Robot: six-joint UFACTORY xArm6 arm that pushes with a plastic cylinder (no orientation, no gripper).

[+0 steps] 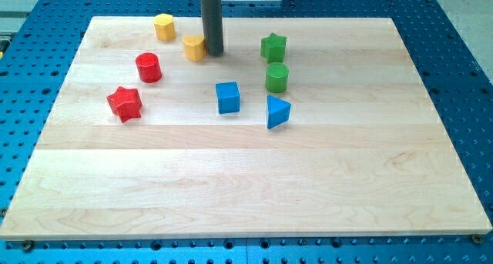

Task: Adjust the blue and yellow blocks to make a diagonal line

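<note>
My tip (213, 51) is at the view's top centre, touching the right side of a yellow block (194, 47). A second yellow block, hexagonal (163, 26), sits up and to the left of it near the board's top edge. A blue cube (227, 97) lies below and slightly right of the tip. A blue triangular block (277, 111) lies to the right of the cube, a little lower.
A red cylinder (148, 67) and a red star (124, 103) lie at the left. A green star (273, 46) and a green cylinder (277, 77) stand right of the tip. The wooden board (246, 195) rests on a blue perforated table.
</note>
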